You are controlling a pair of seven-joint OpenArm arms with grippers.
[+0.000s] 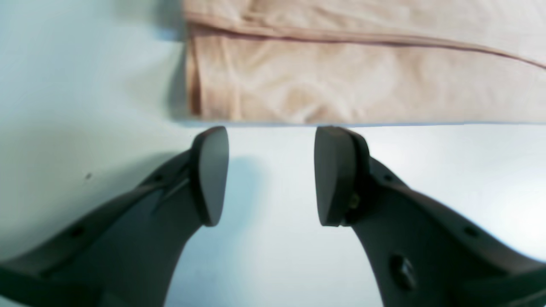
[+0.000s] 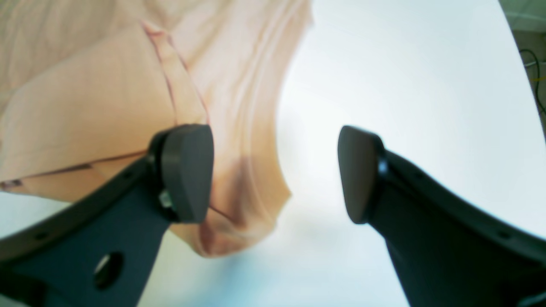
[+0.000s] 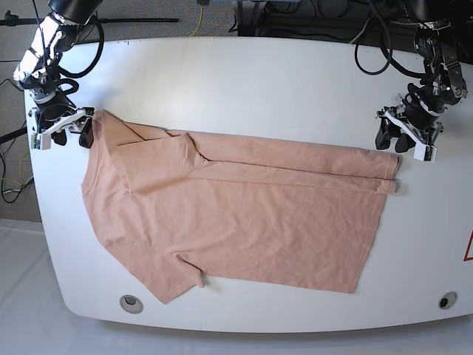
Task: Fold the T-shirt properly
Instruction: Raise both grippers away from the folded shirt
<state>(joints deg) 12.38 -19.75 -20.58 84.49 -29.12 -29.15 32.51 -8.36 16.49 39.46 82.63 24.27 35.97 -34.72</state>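
Both claws — left [image 1: 273, 175], right [image 2: 275, 172] — agape, low beside T-shirt [image 3: 244, 214] corners

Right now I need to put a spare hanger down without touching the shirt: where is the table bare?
The widest bare stretch of table is the far strip between the left gripper and right gripper. A narrower strip borders the near rim. The T-shirt crowds the middle.
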